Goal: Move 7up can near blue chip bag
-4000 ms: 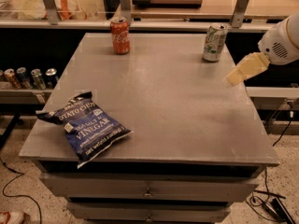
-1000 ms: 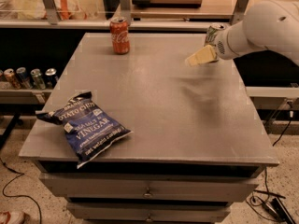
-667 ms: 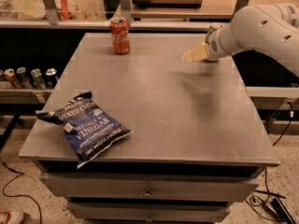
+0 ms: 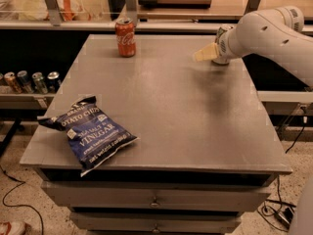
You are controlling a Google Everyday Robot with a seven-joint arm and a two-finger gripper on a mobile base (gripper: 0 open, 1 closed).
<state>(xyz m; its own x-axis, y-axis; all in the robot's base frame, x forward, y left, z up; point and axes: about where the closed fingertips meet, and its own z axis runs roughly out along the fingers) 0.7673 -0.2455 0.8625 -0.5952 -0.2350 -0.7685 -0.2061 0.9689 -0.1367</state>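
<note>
The 7up can [image 4: 221, 32] stands at the far right of the grey table [image 4: 171, 111]. It is mostly hidden behind my white arm, and only its silver top and a bit of its base show. My gripper [image 4: 204, 53] is just left of the can at can height and points left. The blue chip bag [image 4: 91, 133] lies flat at the table's front left corner, far from the can and the gripper.
A red Coca-Cola can [image 4: 125, 37] stands at the far left-centre of the table. Several cans [image 4: 29, 81] stand on a lower shelf to the left. A counter with clutter runs behind the table. Cables lie on the floor at the right.
My arm has swung in from the right side of the table to the 7up can and now covers most of it. The gripper has shifted well to the left. The cans and the bag have not moved.
</note>
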